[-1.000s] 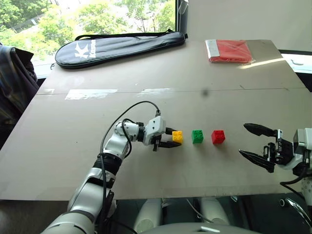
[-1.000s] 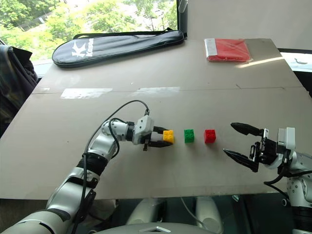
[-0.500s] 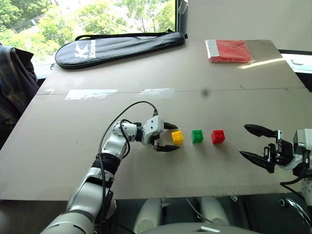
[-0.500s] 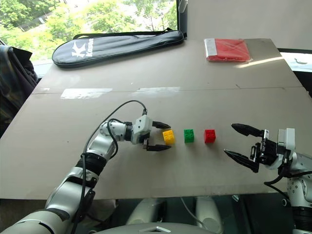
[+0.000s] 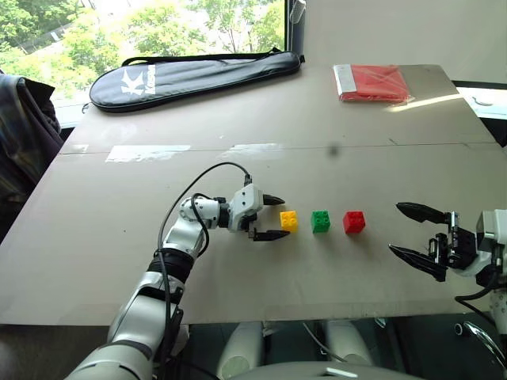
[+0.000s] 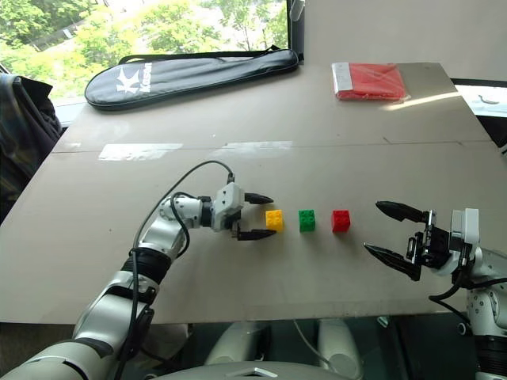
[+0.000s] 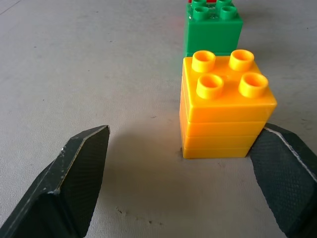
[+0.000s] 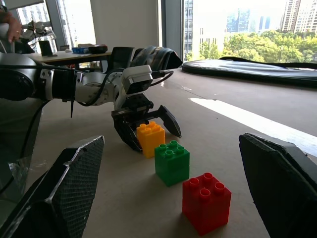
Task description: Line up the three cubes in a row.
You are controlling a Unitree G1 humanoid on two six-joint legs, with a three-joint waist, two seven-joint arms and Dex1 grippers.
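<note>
Three cubes sit in a row on the counter (image 5: 95, 229): yellow cube (image 5: 288, 221), green cube (image 5: 320, 221), red cube (image 5: 354, 222). Left hand (image 5: 271, 217) gapes beside yellow, holding nothing; right hand (image 5: 418, 233) wide, empty.

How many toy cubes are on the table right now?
3, in a row: yellow cube nearest the left tool, green cube in the middle, red cube toward the right tool.

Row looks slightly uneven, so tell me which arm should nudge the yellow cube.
Left. The left gripper is open right at the yellow cube, while the right gripper hangs open beyond the red cube, with the green cube between.
</note>
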